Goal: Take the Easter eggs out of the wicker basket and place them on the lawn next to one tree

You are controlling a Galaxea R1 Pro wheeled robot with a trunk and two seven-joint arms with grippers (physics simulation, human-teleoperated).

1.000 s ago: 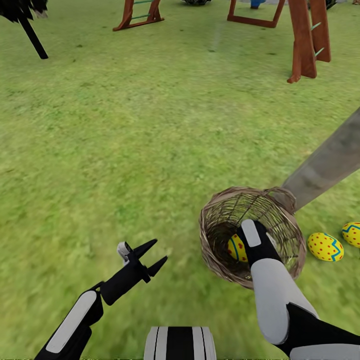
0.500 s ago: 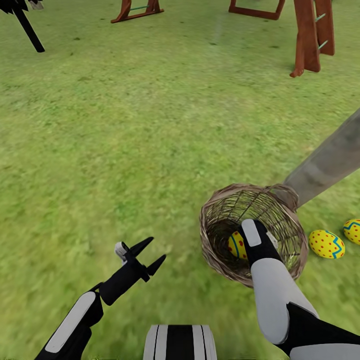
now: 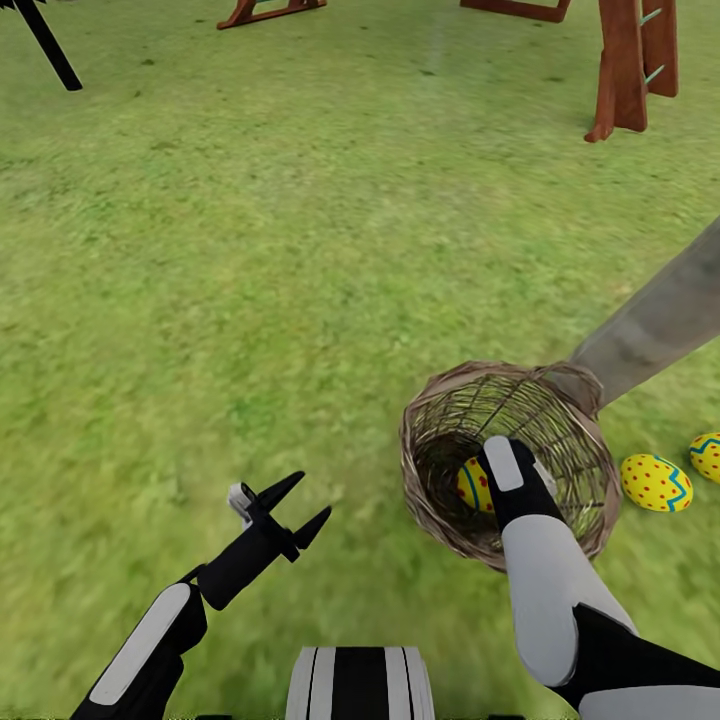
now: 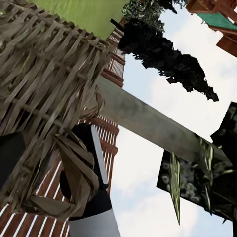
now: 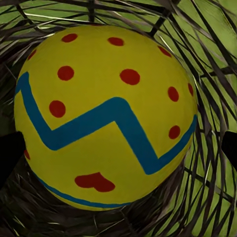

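Lawn (image 3: pixel 250 250): right hand (image 5: pixel 118 148) open round egg (image 5: pixel 106 116) w/in basket (image 3: pixel 440 420).

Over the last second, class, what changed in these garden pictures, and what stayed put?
Only the camera tilted slightly, shifting the whole picture. The right gripper stays down inside the basket at the last egg; nothing was lifted or released. The left gripper hangs open, and two eggs remain by the tree trunk.
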